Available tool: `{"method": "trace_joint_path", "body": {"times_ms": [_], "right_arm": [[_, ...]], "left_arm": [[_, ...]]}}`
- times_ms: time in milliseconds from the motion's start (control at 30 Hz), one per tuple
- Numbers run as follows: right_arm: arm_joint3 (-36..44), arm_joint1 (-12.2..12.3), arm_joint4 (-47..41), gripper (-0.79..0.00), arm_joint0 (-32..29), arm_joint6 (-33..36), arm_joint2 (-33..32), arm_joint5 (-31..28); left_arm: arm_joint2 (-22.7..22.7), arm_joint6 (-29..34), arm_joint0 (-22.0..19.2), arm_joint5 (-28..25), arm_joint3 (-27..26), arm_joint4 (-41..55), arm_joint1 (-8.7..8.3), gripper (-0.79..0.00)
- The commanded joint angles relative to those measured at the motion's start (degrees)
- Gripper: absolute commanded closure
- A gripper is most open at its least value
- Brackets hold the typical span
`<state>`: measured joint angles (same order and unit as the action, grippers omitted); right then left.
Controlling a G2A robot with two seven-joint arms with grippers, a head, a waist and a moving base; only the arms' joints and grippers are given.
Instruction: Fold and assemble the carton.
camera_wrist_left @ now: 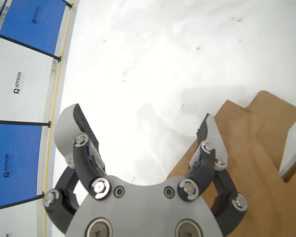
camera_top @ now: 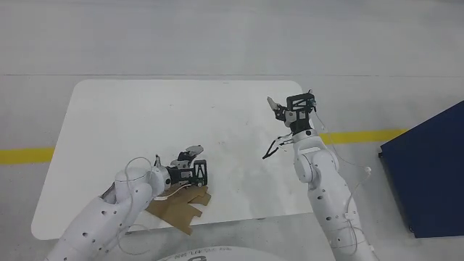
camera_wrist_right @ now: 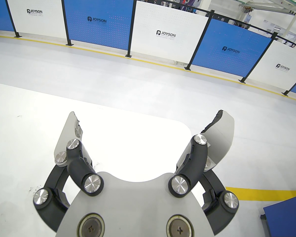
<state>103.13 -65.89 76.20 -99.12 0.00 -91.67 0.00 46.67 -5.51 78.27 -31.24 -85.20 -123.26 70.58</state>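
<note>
Step in hand: first grasp. The carton (camera_top: 181, 209) lies flat and unfolded at the near edge of the table (camera_top: 130, 116). The left gripper (camera_wrist_left: 141, 114) hovers beside it, spread wide and empty. The right gripper (camera_wrist_right: 146, 114), also wide and empty, is well apart. Next move, likely: close on a panel edge

Printed logos (camera_wrist_right: 165, 34) on fence panels (camera_wrist_right: 148, 13)

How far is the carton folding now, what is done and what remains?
Done: nothing folded; the carton lies flat at the table's near edge. In hand: the left pincer is open at its edge, holding nothing; the right pincer is open, apart. Left: all folding and assembly.
</note>
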Motion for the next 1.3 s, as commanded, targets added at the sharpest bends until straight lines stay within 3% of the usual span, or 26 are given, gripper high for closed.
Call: {"method": "trace_joint_path", "body": {"times_ms": [0, 133, 300, 433, 700, 900, 1033, 1267], "right_arm": [[0.0, 0.0, 0.0, -0.785, 0.0, 0.0, 0.0, 0.0], [0.0, 0.0, 0.0, -0.785, 0.0, 0.0, 0.0, 0.0], [0.0, 0.0, 0.0, -0.785, 0.0, 0.0, 0.0, 0.0], [0.0, 0.0, 0.0, -0.785, 0.0, 0.0, 0.0, 0.0], [0.0, 0.0, 0.0, -0.785, 0.0, 0.0, 0.0, 0.0], [0.0, 0.0, 0.0, -0.785, 0.0, 0.0, 0.0, 0.0], [0.0, 0.0, 0.0, -0.785, 0.0, 0.0, 0.0, 0.0], [0.0, 0.0, 0.0, -0.785, 0.0, 0.0, 0.0, 0.0]], "left_arm": [[-1.0, 0.0, -0.6, -0.5, 1.1, -1.3, 0.04, -0.785], [0.5, -1.3, -0.3, -3.2, 1.0, -2.1, -0.89, -0.785], [5.6, -4.4, 3.1, -7.7, -3.3, -2.8, -3.31, -0.785], [10.0, -5.6, 6.8, -6.1, -7.5, -5.3, -5.1, -0.785], [21.8, -13.1, 13.2, -4.5, -14.4, -0.4, -7.86, -0.785], [31.3, -23.4, 21.7, -5.9, -18.1, -4.1, -10.73, -0.785], [41.7, -37.1, 27.9, -3.9, -14.1, 0.3, -12.52, -0.785], [41.7, -37.1, 27.9, -3.9, -14.1, 0.3, -12.52, -0.785]]}}
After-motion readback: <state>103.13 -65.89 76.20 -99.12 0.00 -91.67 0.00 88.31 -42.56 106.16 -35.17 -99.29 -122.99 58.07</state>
